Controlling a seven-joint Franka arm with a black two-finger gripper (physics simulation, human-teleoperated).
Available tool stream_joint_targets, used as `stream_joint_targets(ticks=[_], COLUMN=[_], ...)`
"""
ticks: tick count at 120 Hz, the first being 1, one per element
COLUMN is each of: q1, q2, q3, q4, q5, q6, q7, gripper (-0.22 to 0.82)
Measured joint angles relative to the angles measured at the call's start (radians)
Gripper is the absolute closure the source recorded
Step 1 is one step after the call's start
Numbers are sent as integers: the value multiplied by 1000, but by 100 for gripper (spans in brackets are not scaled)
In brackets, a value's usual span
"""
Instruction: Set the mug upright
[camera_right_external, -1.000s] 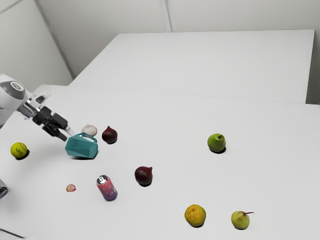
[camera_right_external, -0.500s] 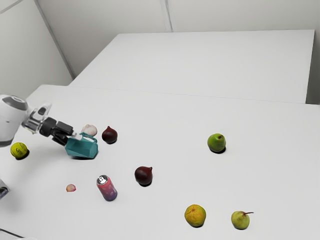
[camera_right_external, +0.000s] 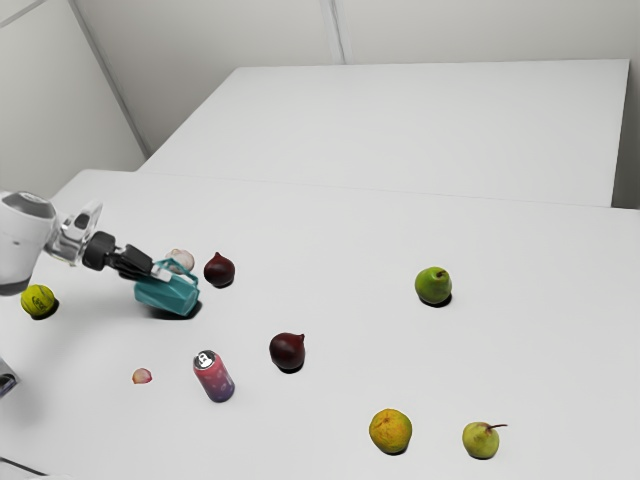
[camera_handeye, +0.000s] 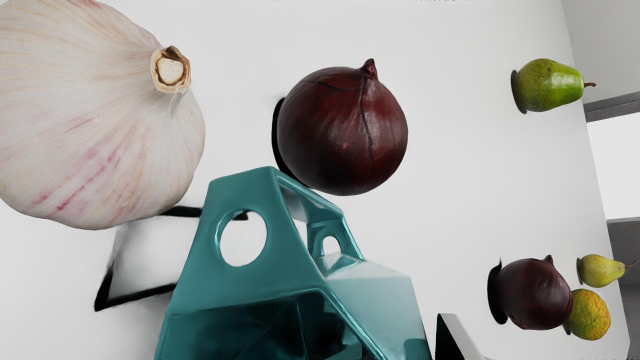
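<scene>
Jaws: stood at the mug (camera_right_external: 168, 294); spread and hold could not be told. Mug: lay tipped, mouth sideways, near garlic (camera_handeye: 100, 125). Risk: a slack grip might have let it slip mid-turn.

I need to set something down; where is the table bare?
Bare: the broad stretch between the dark onion near the garlic and the green pear; also between the can and the mottled yellow fruit. Crowded: where hand, mug, garlic and that onion cluster.
</scene>
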Motion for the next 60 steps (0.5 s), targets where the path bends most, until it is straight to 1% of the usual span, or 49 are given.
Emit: stream_joint_targets(ticks=[11,21,40,60], q1=[-2,-6,-12,-37], q2=[-24,-54,-110,-199], q3=[-1,-1,-3,0], q4=[-8,-23,-47,-71], q5=[-1,-1,0,10], q6=[0,1,3,6], q7=[11,20,33,38], gripper=[70,73,76,77])
